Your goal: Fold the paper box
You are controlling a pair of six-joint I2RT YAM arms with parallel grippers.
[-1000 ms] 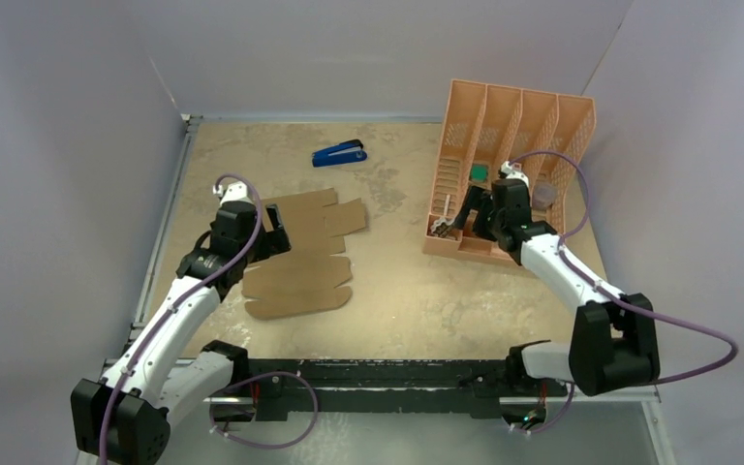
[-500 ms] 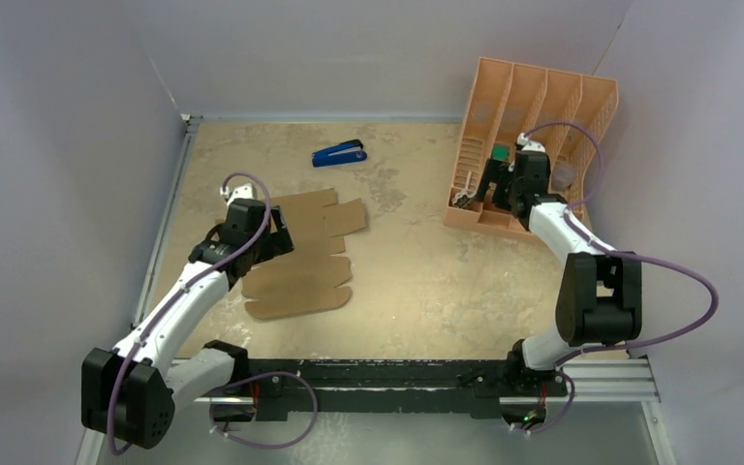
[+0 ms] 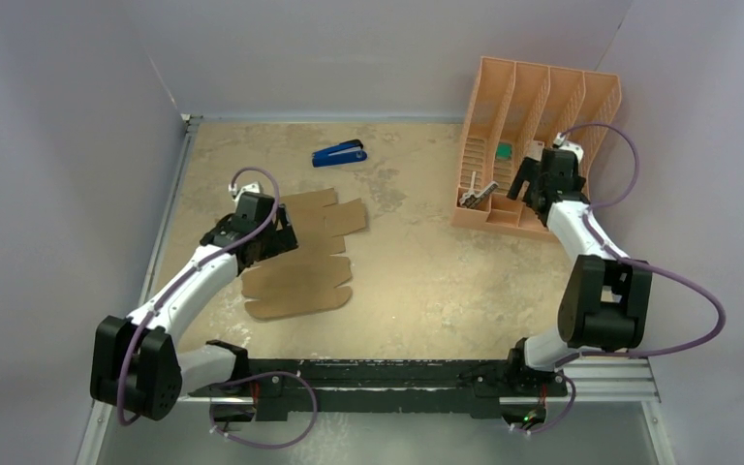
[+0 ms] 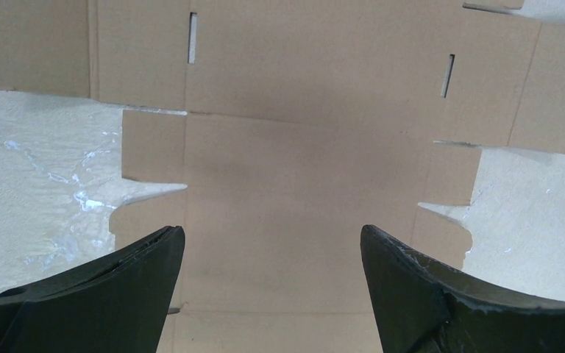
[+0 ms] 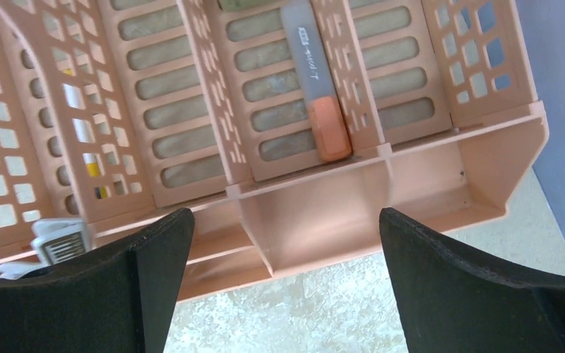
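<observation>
The paper box (image 3: 302,254) is a flat brown die-cut cardboard sheet with rounded flaps, lying on the table left of centre. My left gripper (image 3: 273,242) hovers over the sheet's left part, open. In the left wrist view the sheet (image 4: 301,132) fills the frame, and the left gripper (image 4: 271,243) holds nothing between its spread fingers. My right gripper (image 3: 526,189) is far away at the front of the peach mesh organizer, open. In the right wrist view the right gripper (image 5: 285,220) is empty, just short of the organizer's front lip.
The peach-orange mesh file organizer (image 3: 542,97) stands at the back right against the wall, with a green item (image 3: 503,150) and a metal clip (image 3: 478,190) in it. Its slots (image 5: 441,184) hold a grey-and-orange bar (image 5: 316,81). A blue stapler (image 3: 339,153) lies behind the sheet.
The organizer has shifted toward the back right, and my right gripper has moved right with it. My left gripper has moved down, lower over the cardboard sheet. Both stay open.
</observation>
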